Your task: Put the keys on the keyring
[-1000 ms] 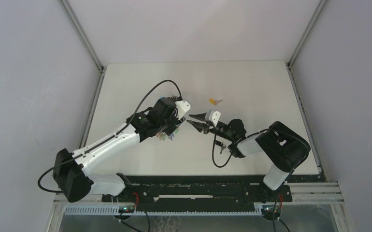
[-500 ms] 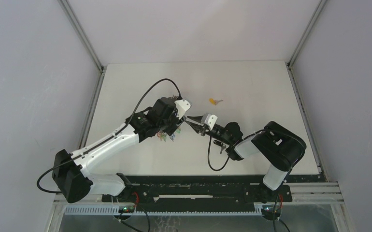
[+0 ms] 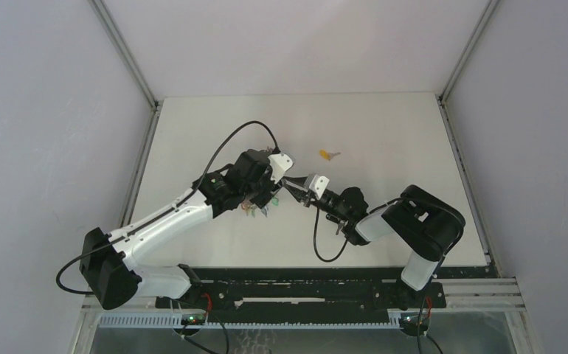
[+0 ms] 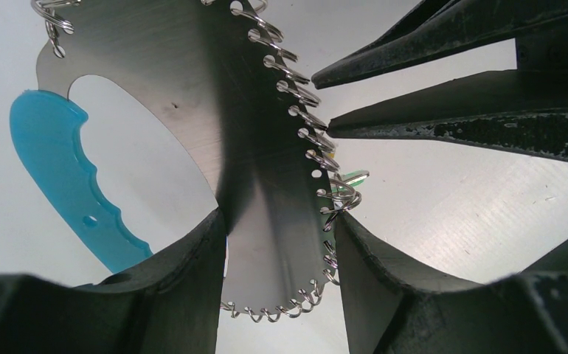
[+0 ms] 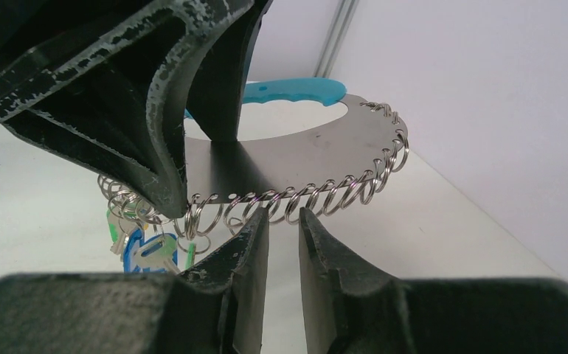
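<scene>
The keyring is a flat grey metal plate with a light-blue grip and a row of small split rings along its edge. My left gripper is shut on the plate and holds it off the table. In the right wrist view the keyring hangs just ahead of my right gripper, whose jaws stand a narrow gap apart, tips at the ring row, nothing gripped. Green and blue tagged keys hang from the rings. A loose key with a yellow tag lies on the table behind both grippers.
The white table is walled by grey panels on the left, back and right. A black cable loops under the right arm. My two grippers meet tip to tip near the table's middle.
My right gripper has shifted only very slightly left toward the left gripper and the keyring, and its jaws have narrowed. The left arm has barely moved.
</scene>
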Available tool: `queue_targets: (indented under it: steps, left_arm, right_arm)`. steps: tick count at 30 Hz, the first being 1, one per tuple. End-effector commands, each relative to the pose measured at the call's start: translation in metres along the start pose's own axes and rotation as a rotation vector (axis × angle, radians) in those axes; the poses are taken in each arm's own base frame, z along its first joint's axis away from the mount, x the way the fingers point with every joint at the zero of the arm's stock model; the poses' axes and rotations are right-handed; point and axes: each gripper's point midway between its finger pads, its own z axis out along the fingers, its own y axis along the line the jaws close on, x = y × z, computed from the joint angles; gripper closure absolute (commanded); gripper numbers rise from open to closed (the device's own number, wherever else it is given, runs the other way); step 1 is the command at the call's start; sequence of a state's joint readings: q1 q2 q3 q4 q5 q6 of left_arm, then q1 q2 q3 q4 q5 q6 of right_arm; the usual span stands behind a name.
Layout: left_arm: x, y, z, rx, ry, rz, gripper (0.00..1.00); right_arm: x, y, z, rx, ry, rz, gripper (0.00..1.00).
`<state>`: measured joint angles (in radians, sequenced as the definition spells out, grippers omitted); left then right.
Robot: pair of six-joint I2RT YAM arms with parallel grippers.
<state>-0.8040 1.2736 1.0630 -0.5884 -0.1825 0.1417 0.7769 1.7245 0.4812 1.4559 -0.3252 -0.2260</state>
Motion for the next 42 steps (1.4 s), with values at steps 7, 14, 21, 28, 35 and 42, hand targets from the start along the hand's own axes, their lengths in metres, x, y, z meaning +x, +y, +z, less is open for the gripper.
queue_targets:
  steps: [7,14,21,28,35,42]
  left_arm:
    - [-0.050,0.004,-0.022,-0.001,-0.154,-0.028,0.90]
    - [-0.050,0.003,-0.022,0.004,-0.147,-0.022,0.90]
    - [-0.047,0.002,-0.021,0.004,-0.138,-0.019,0.90]
    - [-0.047,0.003,-0.022,-0.005,-0.137,-0.019,0.90]
    - [-0.045,0.006,-0.022,-0.021,-0.130,-0.020,0.90]
    - [-0.047,0.006,-0.023,-0.022,-0.132,-0.025,0.90]
  right_arm:
    - [-0.014,-0.002,0.012,0.014,-0.056,-0.030,0.78]
    - [-0.011,-0.006,0.013,0.040,-0.047,-0.031,0.78]
    - [-0.013,-0.012,0.013,0.082,-0.044,-0.035,0.83]
    - [-0.011,-0.021,0.010,0.149,-0.029,-0.024,0.88]
    - [-0.014,-0.023,0.006,0.170,-0.029,-0.015,0.85]
    - [-0.019,-0.012,0.008,0.114,-0.048,-0.019,0.84]
